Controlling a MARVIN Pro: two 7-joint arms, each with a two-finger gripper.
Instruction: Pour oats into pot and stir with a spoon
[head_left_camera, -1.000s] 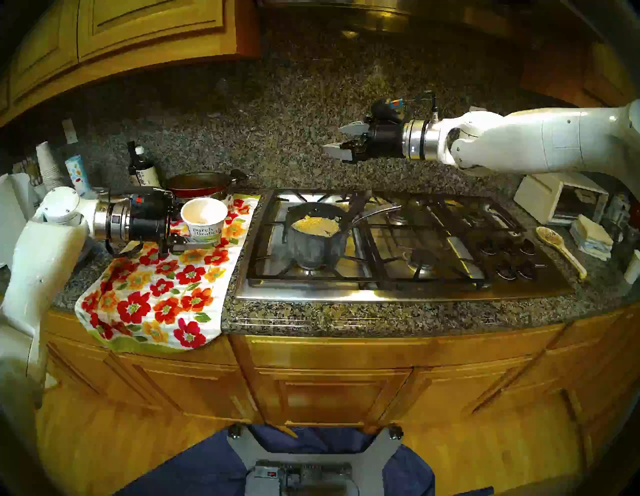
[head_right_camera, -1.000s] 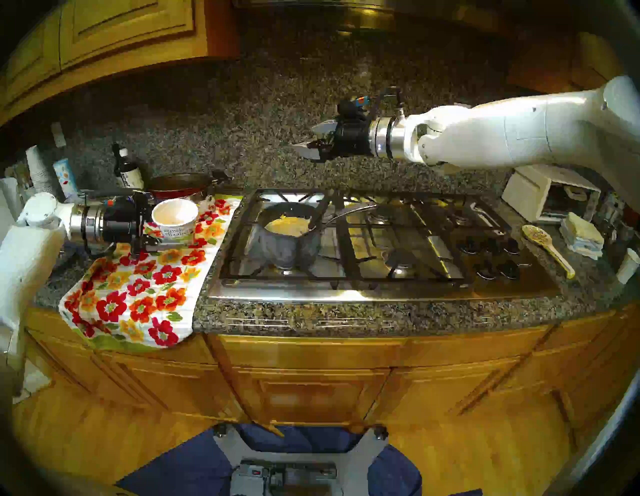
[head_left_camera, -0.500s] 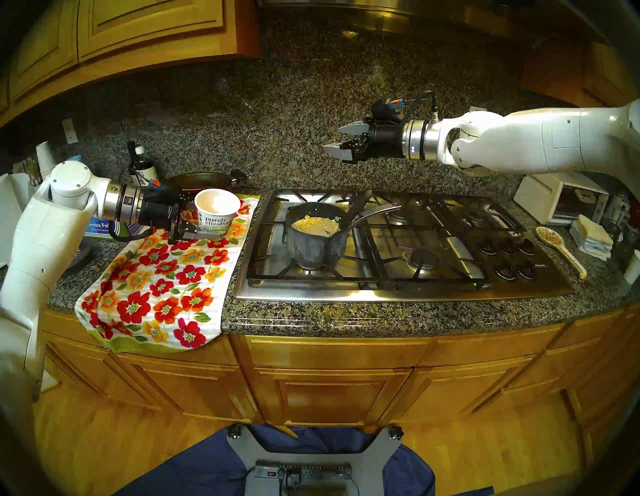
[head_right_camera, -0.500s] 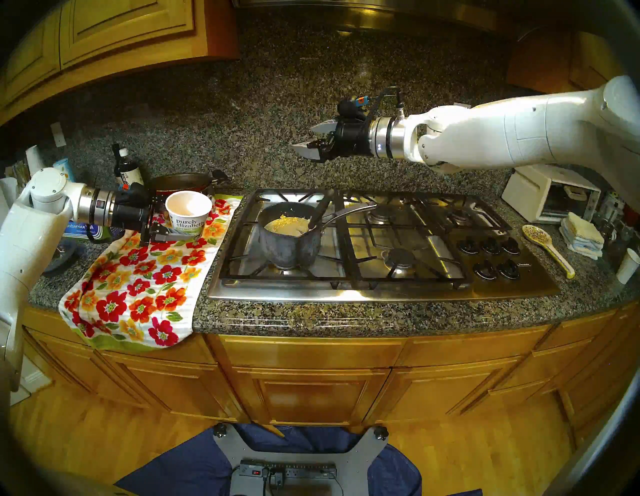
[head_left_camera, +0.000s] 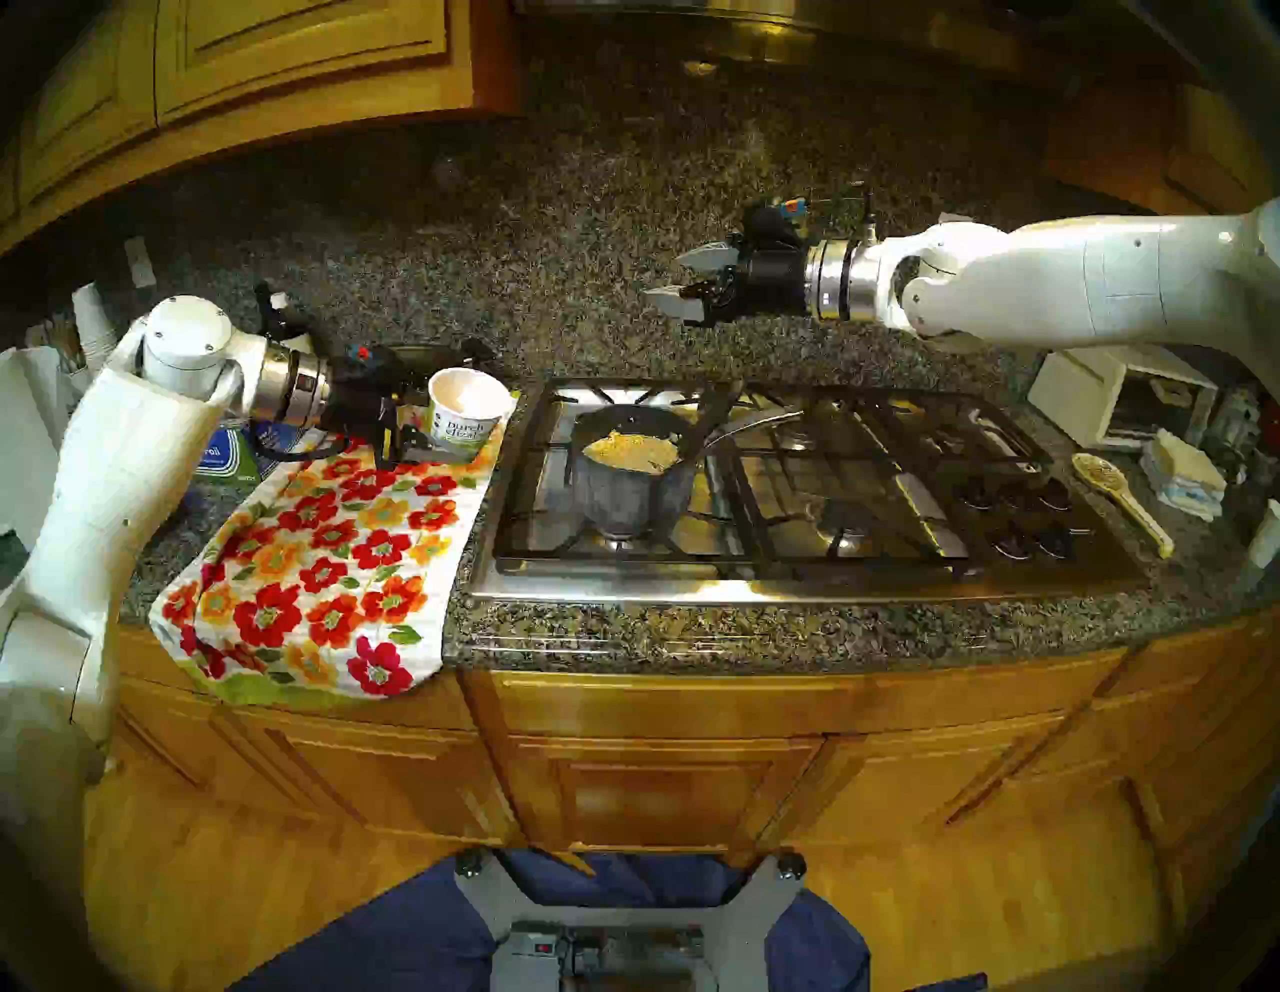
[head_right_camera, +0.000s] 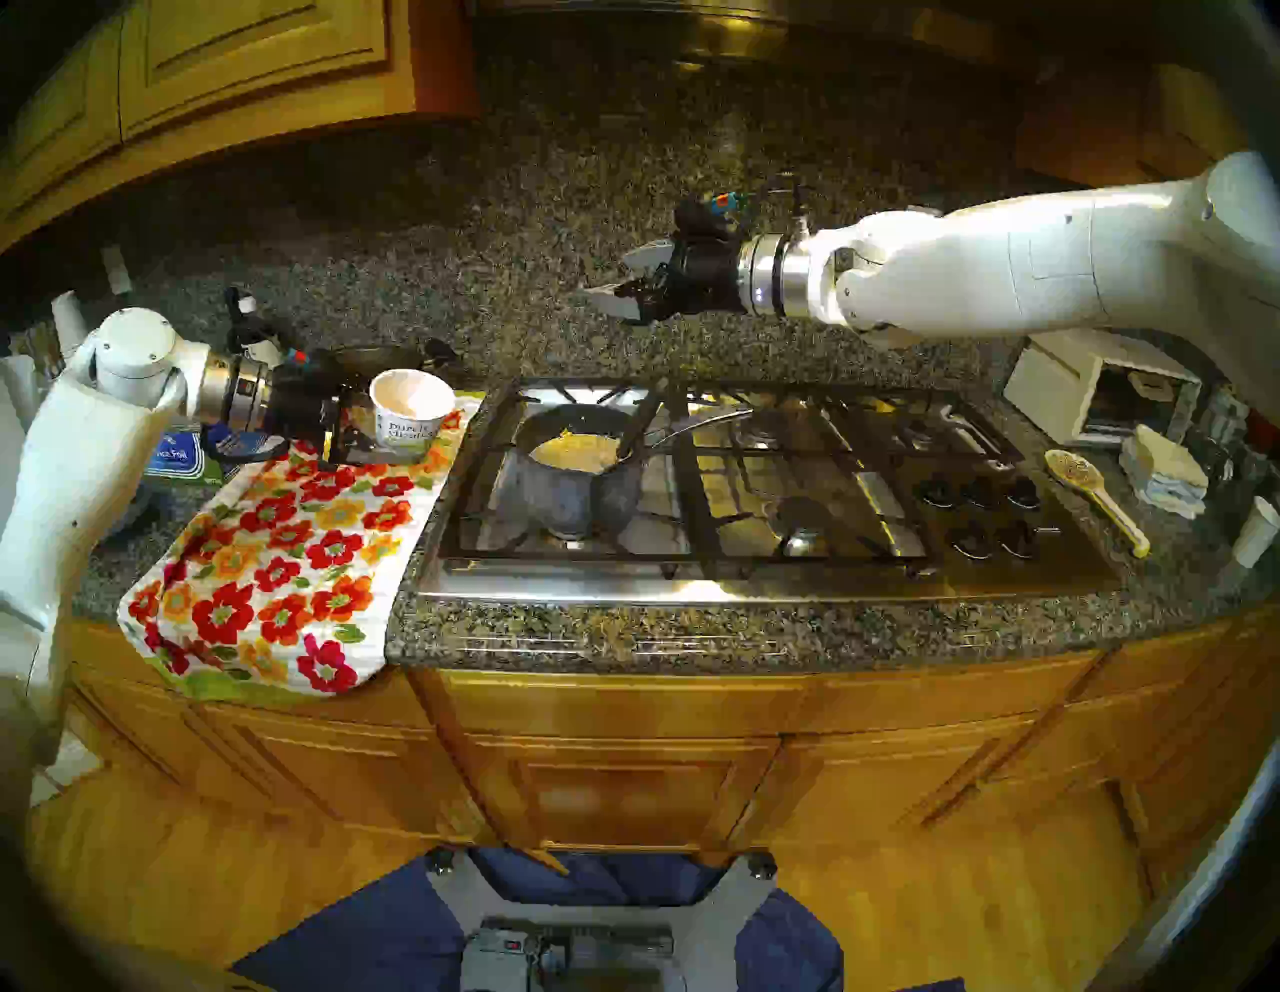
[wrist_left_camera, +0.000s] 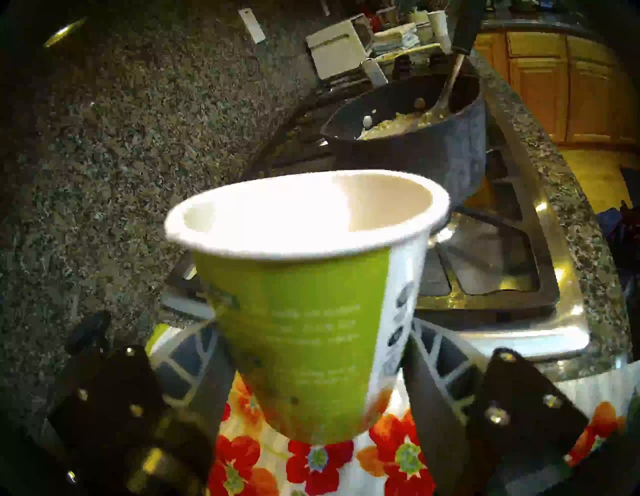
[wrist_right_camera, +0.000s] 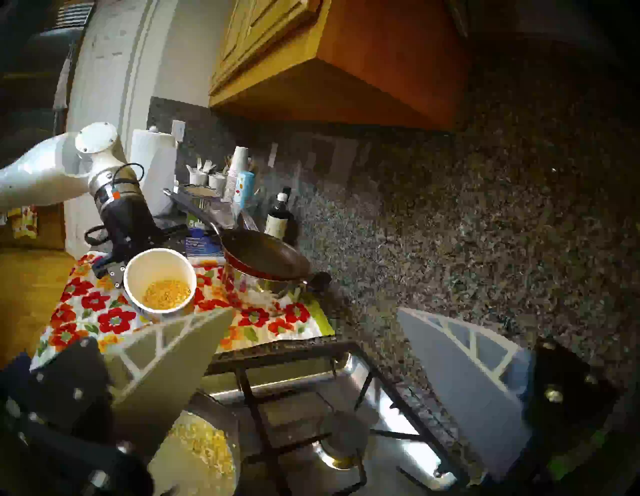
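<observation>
- Your left fingers (head_left_camera: 443, 443) are closed around the lower part of the paper cup (head_left_camera: 465, 413), one on each side of its green-and-white wall, as the left wrist view shows (wrist_left_camera: 313, 332).
- The cup sits upright in that grip, above the far right corner of the flowered towel (head_left_camera: 325, 554) and just left of the stove (head_left_camera: 796, 485).
- From the right wrist view you can see a small layer of yellow oats (wrist_right_camera: 167, 293) lying in the bottom of the cup.
- The pot (head_left_camera: 630, 478) stands on the front left burner of the stove, well clear of the cup, with a pale mass of oats (head_left_camera: 632, 450) already inside it.
- The spoon (head_left_camera: 703, 426) leans in the pot, its bowl down in the oats and its dark handle slanting up and away over the far right rim, beside the pot's long silver handle.
- Your right fingers (head_left_camera: 682, 280) are spread wide and hold nothing; they hang in the air above the back of the stove, pointing left.
- A red frying pan (wrist_right_camera: 266, 256) rests behind the towel, mostly hidden by your left arm in the head views.
- A cream speckled spoon (head_left_camera: 1118, 495) lies on the table to the right of the stove knobs, next to a stack of folded cloths (head_left_camera: 1181, 478).
</observation>
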